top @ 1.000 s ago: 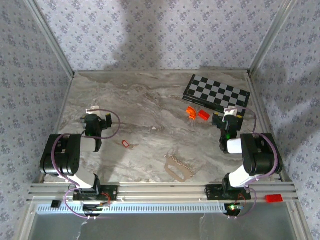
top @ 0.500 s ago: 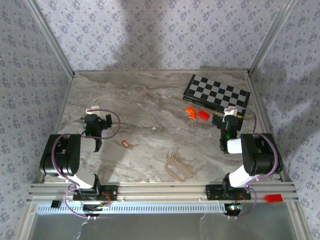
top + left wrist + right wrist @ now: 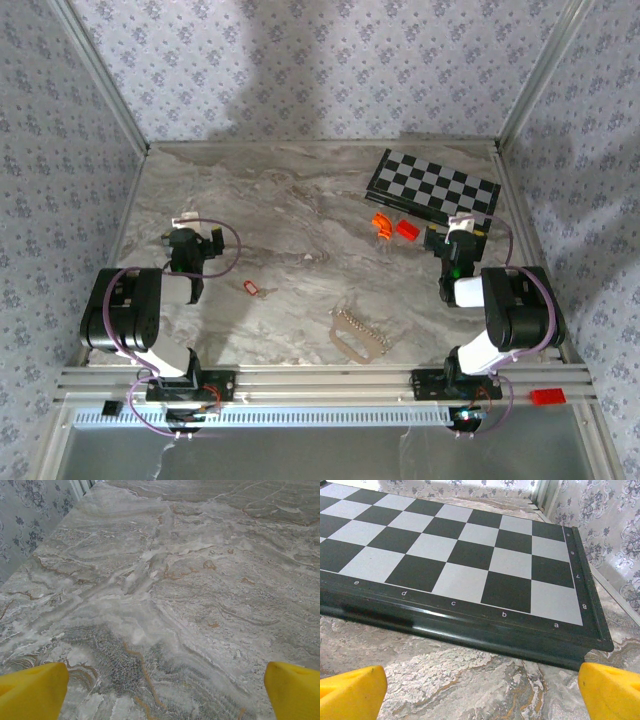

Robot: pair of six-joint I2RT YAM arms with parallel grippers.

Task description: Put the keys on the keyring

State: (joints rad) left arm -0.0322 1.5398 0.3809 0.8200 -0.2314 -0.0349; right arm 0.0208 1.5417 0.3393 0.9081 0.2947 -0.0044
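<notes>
No change over last second: both arms parked, nothing shifts. Left gripper (image 3: pixel 191 243) spread wide, empty, well left of chessboard (image 3: pixel 433 186). Right gripper (image 3: pixel 480 692) spread wide, empty, just beside chessboard's near edge. Keys (image 3: pixel 251 288) lie well near-left of chessboard. Keyring (image 3: pixel 358 333) lies nearer chessboard, apart from keys. Threading not yet begun.

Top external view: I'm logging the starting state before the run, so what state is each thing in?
keys: loose on the table, apart from the ring
keyring: lying flat, no key on it, untouched
left hand: open, empty
right hand: open, empty, facing the chessboard
chessboard: flat, face up, no pieces on it
orange blocks: lying on the table beside the chessboard
</notes>
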